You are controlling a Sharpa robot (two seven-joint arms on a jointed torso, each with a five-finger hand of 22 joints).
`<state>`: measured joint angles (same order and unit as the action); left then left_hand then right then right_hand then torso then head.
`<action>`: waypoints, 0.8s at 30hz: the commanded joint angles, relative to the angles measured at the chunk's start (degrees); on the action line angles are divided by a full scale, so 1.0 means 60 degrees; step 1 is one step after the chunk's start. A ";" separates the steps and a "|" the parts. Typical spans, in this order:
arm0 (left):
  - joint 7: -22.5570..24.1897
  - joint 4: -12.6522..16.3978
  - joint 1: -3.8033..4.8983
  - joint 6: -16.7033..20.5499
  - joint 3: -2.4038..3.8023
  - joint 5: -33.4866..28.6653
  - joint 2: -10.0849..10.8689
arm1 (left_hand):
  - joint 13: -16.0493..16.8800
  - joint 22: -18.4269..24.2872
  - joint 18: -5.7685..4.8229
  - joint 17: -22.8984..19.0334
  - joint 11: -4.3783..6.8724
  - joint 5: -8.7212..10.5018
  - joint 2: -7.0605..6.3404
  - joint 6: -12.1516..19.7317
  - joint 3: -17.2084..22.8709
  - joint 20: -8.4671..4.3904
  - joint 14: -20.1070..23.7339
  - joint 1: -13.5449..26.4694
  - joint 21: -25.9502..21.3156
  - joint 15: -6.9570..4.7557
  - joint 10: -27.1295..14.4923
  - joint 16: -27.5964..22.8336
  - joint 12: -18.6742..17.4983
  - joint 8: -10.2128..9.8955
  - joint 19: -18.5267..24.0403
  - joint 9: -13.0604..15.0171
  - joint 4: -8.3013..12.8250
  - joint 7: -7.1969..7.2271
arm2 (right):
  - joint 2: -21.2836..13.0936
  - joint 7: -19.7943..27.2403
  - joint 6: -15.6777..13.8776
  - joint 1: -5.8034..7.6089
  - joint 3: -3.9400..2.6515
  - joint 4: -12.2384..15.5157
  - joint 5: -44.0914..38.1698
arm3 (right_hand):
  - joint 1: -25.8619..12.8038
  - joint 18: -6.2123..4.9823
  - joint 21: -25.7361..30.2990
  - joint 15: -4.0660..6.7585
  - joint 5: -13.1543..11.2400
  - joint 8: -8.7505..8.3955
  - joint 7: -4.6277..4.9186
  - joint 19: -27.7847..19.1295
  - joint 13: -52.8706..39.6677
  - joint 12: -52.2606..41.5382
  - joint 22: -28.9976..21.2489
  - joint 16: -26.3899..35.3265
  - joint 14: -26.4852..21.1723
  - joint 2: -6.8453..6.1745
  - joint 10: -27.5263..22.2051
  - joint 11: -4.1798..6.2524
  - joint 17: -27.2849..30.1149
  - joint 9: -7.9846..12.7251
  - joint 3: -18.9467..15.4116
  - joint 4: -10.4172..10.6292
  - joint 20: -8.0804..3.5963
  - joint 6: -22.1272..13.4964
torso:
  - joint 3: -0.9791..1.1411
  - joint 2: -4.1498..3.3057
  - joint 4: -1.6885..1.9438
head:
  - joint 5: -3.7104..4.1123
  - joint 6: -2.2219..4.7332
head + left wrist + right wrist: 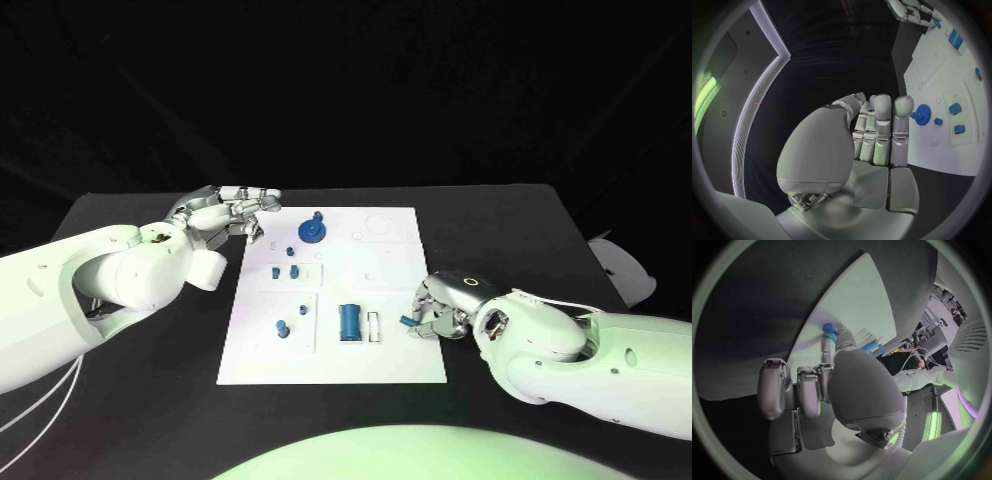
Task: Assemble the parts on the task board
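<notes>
The white task board [392,355] lies mid-table. On it stand a blue gear [312,232], a blue cylinder [348,320] and several small blue parts [284,270]. My left hand [231,210] hovers off the board's far left corner with its fingers straight and together and the thumb against them; nothing shows in that pinch. The gear [924,114] lies just beyond its fingertips. My right hand [440,310] hovers at the board's right edge. It pinches a small blue part [828,328] at its fingertips, well above the board [861,300].
A white object [623,265] sits at the table's right edge. Black table [144,400] surrounds the board on all sides. An empty white slot [375,327] lies beside the blue cylinder, close to my right hand.
</notes>
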<state>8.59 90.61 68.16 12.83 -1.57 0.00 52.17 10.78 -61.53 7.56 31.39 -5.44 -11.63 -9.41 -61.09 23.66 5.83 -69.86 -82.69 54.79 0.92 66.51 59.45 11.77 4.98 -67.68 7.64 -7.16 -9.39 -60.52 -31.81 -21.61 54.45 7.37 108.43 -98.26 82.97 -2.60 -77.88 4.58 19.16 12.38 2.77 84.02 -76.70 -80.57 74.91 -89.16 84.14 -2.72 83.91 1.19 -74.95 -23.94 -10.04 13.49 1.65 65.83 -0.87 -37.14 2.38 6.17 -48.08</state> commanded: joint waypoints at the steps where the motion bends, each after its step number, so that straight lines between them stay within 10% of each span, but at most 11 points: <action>1: 0.0028 0.0033 0.0004 -0.0165 0.0006 0.0007 -0.0007 | 0.0012 0.0008 0.0134 -0.0009 0.0032 -0.0016 0.0080 0.0056 -0.0043 0.0050 0.0044 -0.0011 -0.0055 -0.0002 -0.0067 -0.0032 0.0065 0.0022 0.0040 -0.0014 -0.0005 -0.0022 | 0.0073 -0.0220 0.0839 -0.0092 0.0086 -0.0131 -0.0435 | 0.0297 0.0044 0.0073 0.0047 0.0215 -0.0046 -0.0027 0.0328 -0.1159 0.0013 0.2000 0.0043 0.0894 0.0180 0.0331 0.0057 -0.2152 -0.0003 0.0099 0.0016 -0.0009 0.0059 | -0.0002 -0.0006 0.0008 | -0.0002 0.0015; 12: 0.0020 0.0045 0.0004 -0.0172 0.0007 -0.0018 0.0005 | 0.0014 0.0015 0.0135 -0.0012 0.0032 -0.0017 0.0087 0.0059 -0.0044 0.0051 0.0047 -0.0006 -0.0065 -0.0001 -0.0073 -0.0033 0.0068 0.0022 0.0043 -0.0015 -0.0011 -0.0019 | 0.0125 -0.0284 0.0867 -0.0092 0.0086 -0.0106 -0.0899 | 0.0544 0.0051 0.0032 0.0092 0.1841 -0.0145 -0.0084 0.0348 -0.1140 0.0067 0.2013 0.0033 0.0901 0.0276 0.0317 0.0119 -0.2178 0.0095 0.0786 0.0278 -0.0041 0.0108 | 0.0012 -0.0013 -0.0007 | -0.0033 0.0021; 18: 0.0009 0.0042 0.0004 -0.0178 0.0007 -0.0018 0.0004 | 0.0014 0.0015 0.0135 -0.0012 0.0032 -0.0017 0.0087 0.0059 -0.0044 0.0051 0.0047 -0.0006 -0.0065 -0.0001 -0.0073 -0.0033 0.0068 0.0022 0.0043 -0.0015 -0.0011 -0.0019 | 0.0036 -0.0299 0.0473 -0.0073 0.0078 0.0063 -0.0146 | 0.0881 0.0078 -0.0107 0.0100 0.1090 -0.0167 -0.0053 0.0395 -0.1200 -0.0008 0.2048 -0.0012 0.0920 0.0476 0.0372 0.0123 -0.2262 0.0076 0.2065 0.0450 -0.0080 0.0046 | 0.0016 -0.0014 -0.0002 | -0.0037 0.0026; 24: -0.0001 0.0036 0.0004 -0.0185 0.0007 0.0042 -0.0005 | 0.0014 0.0015 0.0135 -0.0012 0.0032 -0.0017 0.0087 0.0059 -0.0044 0.0051 0.0047 -0.0006 -0.0065 -0.0001 -0.0073 -0.0033 0.0068 0.0022 0.0043 -0.0015 -0.0011 -0.0019 | -0.0013 -0.0300 0.0034 0.0059 0.0062 0.0230 0.0658 | 0.0278 0.0094 -0.0206 0.0073 0.0980 -0.0099 -0.0031 0.0421 -0.1279 -0.0096 0.2068 -0.0036 0.0931 -0.0209 0.0434 0.0101 -0.2310 -0.0024 0.4020 0.0462 -0.0048 0.0086 | 0.0014 -0.0013 -0.0004 | -0.0061 0.0031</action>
<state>8.49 90.70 68.16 12.74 -1.57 -0.01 52.24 10.76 -61.54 7.56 31.40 -5.23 -11.63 -9.42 -61.09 23.66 5.83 -69.86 -82.69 54.79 0.92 66.31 59.45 11.98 4.98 -67.68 7.64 -7.16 -9.39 -60.50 -32.10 -21.08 54.85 7.57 109.84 -98.61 84.13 -2.60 -78.93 4.84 25.35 11.00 2.81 84.02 -74.88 -80.98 74.95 -89.15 83.89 -3.87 84.09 1.79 -74.93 -23.23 7.10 17.23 1.65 65.65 -0.76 -37.23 2.36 5.85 -47.92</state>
